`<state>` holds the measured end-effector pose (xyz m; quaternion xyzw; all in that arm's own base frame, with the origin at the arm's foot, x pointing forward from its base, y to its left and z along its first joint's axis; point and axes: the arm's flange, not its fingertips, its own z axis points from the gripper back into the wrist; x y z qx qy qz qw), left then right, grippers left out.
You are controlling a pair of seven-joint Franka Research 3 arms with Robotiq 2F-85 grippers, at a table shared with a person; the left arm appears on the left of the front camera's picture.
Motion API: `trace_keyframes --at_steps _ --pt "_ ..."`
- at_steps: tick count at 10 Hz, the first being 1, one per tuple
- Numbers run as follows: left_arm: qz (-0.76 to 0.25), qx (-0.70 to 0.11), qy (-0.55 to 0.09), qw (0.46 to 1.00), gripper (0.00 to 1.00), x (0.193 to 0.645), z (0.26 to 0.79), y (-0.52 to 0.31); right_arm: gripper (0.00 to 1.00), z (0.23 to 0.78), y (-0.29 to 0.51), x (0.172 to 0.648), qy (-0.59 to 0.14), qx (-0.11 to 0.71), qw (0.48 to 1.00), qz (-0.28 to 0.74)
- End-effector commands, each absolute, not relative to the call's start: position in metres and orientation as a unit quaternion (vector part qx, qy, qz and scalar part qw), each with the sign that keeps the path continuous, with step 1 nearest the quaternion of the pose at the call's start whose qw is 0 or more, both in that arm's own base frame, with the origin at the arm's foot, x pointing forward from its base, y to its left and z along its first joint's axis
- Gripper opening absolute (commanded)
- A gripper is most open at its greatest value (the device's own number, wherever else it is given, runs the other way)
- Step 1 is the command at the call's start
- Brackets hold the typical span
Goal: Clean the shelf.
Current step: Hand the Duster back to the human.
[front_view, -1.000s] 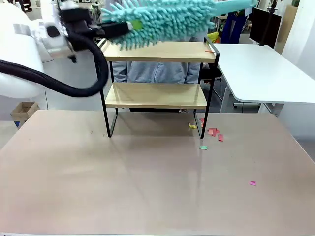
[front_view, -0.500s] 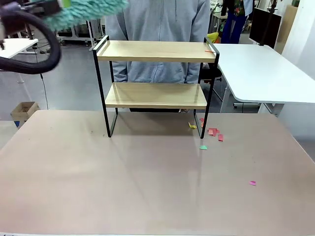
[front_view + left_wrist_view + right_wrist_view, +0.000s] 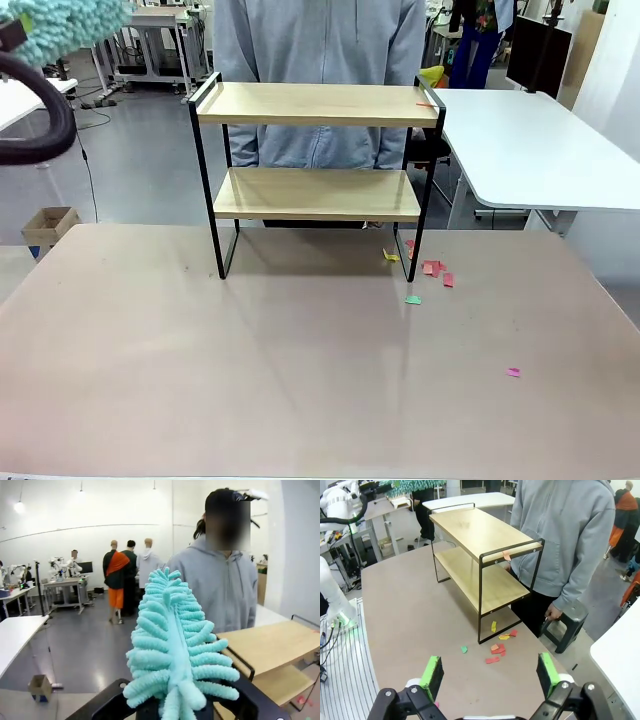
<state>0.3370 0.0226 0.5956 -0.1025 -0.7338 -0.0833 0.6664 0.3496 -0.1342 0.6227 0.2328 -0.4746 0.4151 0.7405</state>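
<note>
The shelf (image 3: 315,104) stands at the table's far middle, two light wooden boards in a black frame, also seen in the right wrist view (image 3: 480,535). My left gripper (image 3: 182,711) is shut on a teal fluffy duster (image 3: 175,645). The duster (image 3: 60,22) hangs up at the far left, well clear of the shelf (image 3: 270,645). A red scrap (image 3: 426,103) lies on the top board by its right rail. My right gripper (image 3: 490,675) is open over the table's right side, nothing between its green pads (image 3: 432,676).
Coloured paper scraps (image 3: 432,268) lie on the table by the shelf's right leg, with a green one (image 3: 413,299) and a pink one (image 3: 513,372) nearer. A person (image 3: 320,60) stands right behind the shelf. A white table (image 3: 530,150) sits at the right; a stool (image 3: 567,625) is beside the person.
My left arm has swung the duster from over the shelf's top board away to the far upper left. The shelf, scraps and right gripper have not moved.
</note>
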Motion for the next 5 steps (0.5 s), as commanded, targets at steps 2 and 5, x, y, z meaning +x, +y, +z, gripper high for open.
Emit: trace_keyframes --at_steps 2,5 --pt "-0.081 -0.082 -0.727 0.677 0.18 0.337 0.568 0.016 1.0 0.625 -0.134 0.35 -0.482 0.232 0.734 0.418" --pt "-0.052 -0.106 -0.708 0.696 0.18 0.352 0.508 0.03 1.0 0.625 -0.134 0.35 -0.482 0.232 0.734 0.418"
